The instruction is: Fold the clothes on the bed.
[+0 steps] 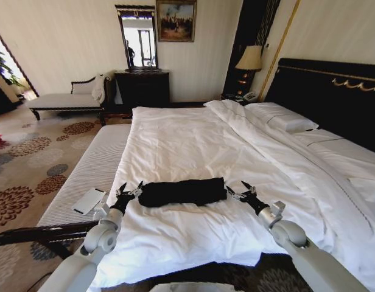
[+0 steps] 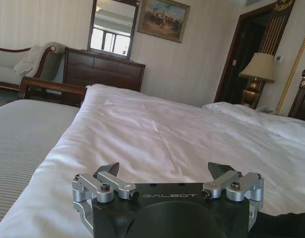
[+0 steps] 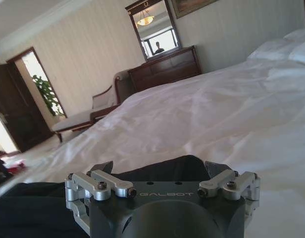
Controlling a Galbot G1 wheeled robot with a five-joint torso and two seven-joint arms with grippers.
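Folding progress: the black short-sleeved T-shirt of soft fabric (image 1: 182, 191) already lies as a compact, narrow bundle, its sleeves and hem not visible as separate flaps; I judge the folding largely done.
Remaining work: whether another fold is wanted I cannot tell; at most a final tidy or squaring of the bundle seems left.
Shirt location: it rests on the white duvet near the foot of the large double bed with dark wooden headboard (image 1: 193, 143), lying directly between the two end effectors.
Left end effector: (image 1: 129, 191) sits just beside the shirt's left end, low over the duvet, its fingers spread apart and empty; the left wrist view shows both fingertips parted with only white duvet ahead and a dark edge of shirt (image 2: 283, 224) off to one side.
Right end effector: (image 1: 238, 191) sits just beside the shirt's right end, also low, fingers spread and holding nothing; the right wrist view shows the black fabric (image 3: 157, 168) lying just beyond the parted fingertips.
Arm pose: both forearms reach forward from the robot, angled inward toward the bundle, roughly mirrored.
Surroundings: a white flat rectangular object (image 1: 89, 200) lies on the striped grey bench at the bed's foot, outside the left end effector.
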